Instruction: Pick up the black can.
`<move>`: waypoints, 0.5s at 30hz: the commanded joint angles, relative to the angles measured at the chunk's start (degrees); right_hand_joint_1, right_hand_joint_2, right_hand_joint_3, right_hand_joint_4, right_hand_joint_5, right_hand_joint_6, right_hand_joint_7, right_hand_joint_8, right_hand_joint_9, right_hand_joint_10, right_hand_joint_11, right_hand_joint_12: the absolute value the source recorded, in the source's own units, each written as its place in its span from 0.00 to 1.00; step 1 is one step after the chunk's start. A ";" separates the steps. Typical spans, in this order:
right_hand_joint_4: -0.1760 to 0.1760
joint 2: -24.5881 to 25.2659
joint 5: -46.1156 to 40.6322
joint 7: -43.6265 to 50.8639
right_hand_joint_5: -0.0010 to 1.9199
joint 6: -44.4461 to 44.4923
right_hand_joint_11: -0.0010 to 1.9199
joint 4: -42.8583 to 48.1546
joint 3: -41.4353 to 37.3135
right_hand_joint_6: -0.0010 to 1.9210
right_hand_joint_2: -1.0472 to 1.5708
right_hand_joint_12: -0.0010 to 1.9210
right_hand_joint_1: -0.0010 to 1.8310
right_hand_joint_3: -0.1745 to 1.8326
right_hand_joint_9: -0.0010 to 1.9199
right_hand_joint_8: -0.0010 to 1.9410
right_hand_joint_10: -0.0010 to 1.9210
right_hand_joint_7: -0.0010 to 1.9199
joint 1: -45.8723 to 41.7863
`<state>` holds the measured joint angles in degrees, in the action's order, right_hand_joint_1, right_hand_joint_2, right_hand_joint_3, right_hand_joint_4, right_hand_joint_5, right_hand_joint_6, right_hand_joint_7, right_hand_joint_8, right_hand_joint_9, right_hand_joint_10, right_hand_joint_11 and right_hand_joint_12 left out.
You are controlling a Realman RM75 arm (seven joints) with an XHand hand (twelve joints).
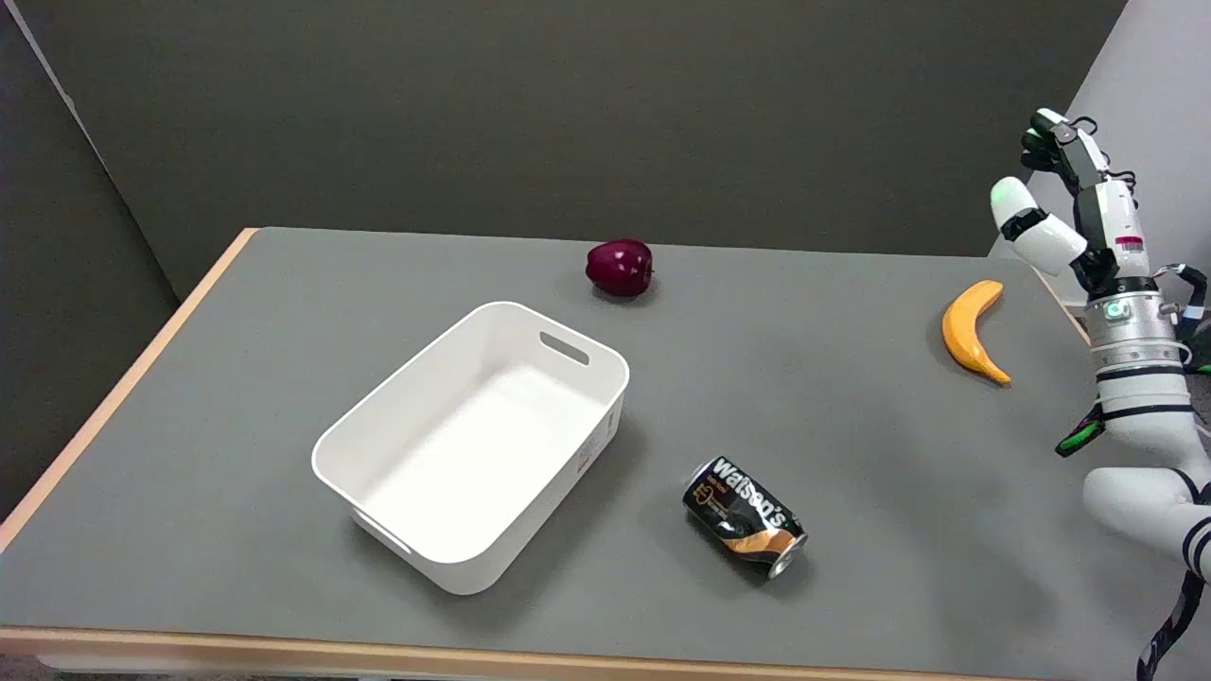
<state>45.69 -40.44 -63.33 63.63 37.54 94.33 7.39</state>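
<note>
Black can [745, 516] on its side on the grey table [851, 473], near the front edge, right of centre. Glossy black body with white "Watsons" lettering along its length, an orange-gold swoosh band near the lower end, a small gold emblem near the upper end. Silver end aimed toward the lower right, dark end toward the upper left. Slightly dented look along the body, though hard to confirm. Soft shadow beneath and to the left.

White bin [473, 445] just left of the can, apart from it, set at an angle, rounded corners, slot handle in the far wall, nothing visible inside. Dark red apple [620, 268] farther back, beyond the bin's far corner. Yellow-orange banana [973, 331] well to the right, near the table's right edge, curved, tip toward the lower right.

Right hand [1064, 194] raised in the air at the far right, above and beyond the banana, well apart from the can. Fingers spread and pointing upward, holding nothing, touching nothing. White forearm below it, green indicator light at the wrist, black cable along the arm.
</note>
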 commanded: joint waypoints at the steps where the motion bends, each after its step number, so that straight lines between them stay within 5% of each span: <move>1: 0.51 -0.95 2.32 -0.13 0.10 1.17 0.00 0.20 -0.25 0.19 0.70 0.50 0.26 0.52 0.13 0.19 0.41 0.18 -1.29; 6: 0.53 -3.65 4.36 -3.38 0.09 3.11 0.00 3.36 0.03 0.22 0.67 0.55 0.24 0.59 0.15 0.23 0.41 0.18 -4.73; 15: 0.62 -5.29 10.48 -21.90 0.12 10.38 0.01 3.16 0.03 0.22 0.67 0.60 0.24 0.52 0.17 0.22 0.45 0.22 -5.78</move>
<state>43.78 -37.55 -66.19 65.48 38.94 94.23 4.97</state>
